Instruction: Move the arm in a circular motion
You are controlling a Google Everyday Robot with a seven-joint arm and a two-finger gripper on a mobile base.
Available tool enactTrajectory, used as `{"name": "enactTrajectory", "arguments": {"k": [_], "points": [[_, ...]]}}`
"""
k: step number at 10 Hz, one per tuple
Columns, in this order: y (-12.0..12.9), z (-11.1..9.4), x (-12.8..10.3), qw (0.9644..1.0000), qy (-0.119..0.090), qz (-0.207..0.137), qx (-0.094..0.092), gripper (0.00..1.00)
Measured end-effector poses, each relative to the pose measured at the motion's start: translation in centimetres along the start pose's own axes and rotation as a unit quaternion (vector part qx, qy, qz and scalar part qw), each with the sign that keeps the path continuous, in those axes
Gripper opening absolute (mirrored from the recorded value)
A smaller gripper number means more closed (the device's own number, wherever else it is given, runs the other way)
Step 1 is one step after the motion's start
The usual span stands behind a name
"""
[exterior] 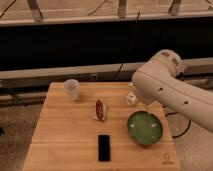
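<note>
the arm (172, 92) enters from the right edge and hangs over the far right part of the wooden counter (60, 131), its big rounded joint above the green bowl (144, 128). the pincer (131, 97) shows only as a small pale part under the arm's left end, near the counter's far edge. you cannot tell how wide it stands or whether it holds anything.

judgement: the circular sweep is in hand, at a point on the loop that cannot be fixed from this view.

your next move calls for a smooth arc kept above the counter, clear of the bowl, the red packet (99, 109), the white cup (71, 88) and the flat black item (104, 147).
</note>
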Motion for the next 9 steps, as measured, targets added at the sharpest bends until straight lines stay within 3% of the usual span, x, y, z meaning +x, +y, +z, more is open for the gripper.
{"name": "enactTrajectory", "arguments": {"k": [6, 9], "points": [[-1.3, 1.7, 1.0, 0.9993, -0.004, -0.037, 0.002, 0.80], [-0.7, 2.2, 1.1, 0.9989, -0.008, -0.047, 0.003, 0.80]]}}
